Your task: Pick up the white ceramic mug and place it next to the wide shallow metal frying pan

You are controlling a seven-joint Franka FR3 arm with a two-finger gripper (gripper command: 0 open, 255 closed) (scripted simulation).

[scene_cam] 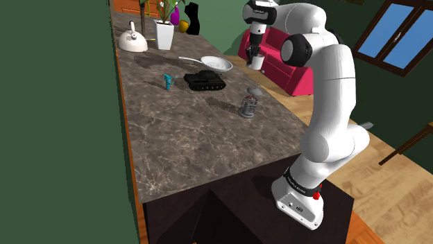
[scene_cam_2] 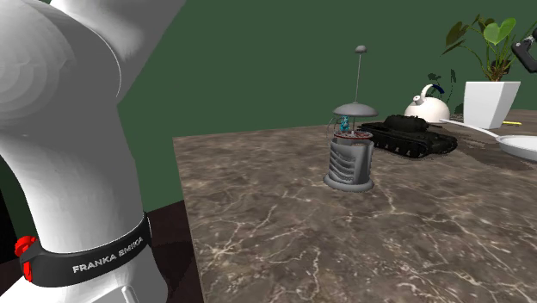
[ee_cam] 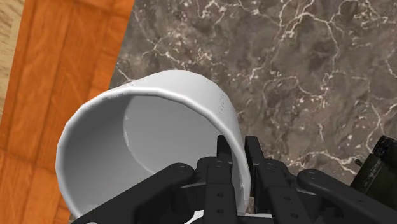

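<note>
In the shoulder view, the white arm (scene_cam: 332, 104) rises from its stand at five o'clock and bends over to the all-black two-finger gripper (scene_cam: 256, 54), which hangs at about one o'clock and clasps the white cylindrical mug (scene_cam: 259, 64), lifted off the brown marble countertop (scene_cam: 180, 145) near its edge. The mug sits at three o'clock of the wide shallow pale frying pan (scene_cam: 216, 64), close by but apart from it. A dark toy tank (scene_cam: 205, 81) stands just beside the pan at its seven o'clock, a small blue figure (scene_cam: 167, 82) lies at nine o'clock of the tank, and a grey plunger coffee press (scene_cam: 248, 105) stands at five o'clock of the tank. A white kettle (scene_cam: 132, 40) and a white square planter with a green plant (scene_cam: 164, 33) stand at the far end, at about eleven o'clock, and a magenta sofa (scene_cam: 295, 77) shows beyond the counter. In the second exterior view, the coffee press (scene_cam_2: 350, 160) stands mid-counter, with the tank (scene_cam_2: 410, 136) at its two o'clock, the kettle (scene_cam_2: 428, 107) and the planter (scene_cam_2: 490, 104) behind, and the pan's rim (scene_cam_2: 521, 145) at three o'clock; the arm's base fills the nine o'clock side. In the wrist view, the gripper (ee_cam: 239, 153) is closed on the mug (ee_cam: 191, 95), one finger inside the wall and one outside; the mug, tilted with its mouth open to the camera, hangs over the counter's edge, above marble (ee_cam: 299, 57) and orange wooden floor (ee_cam: 63, 70).
</note>
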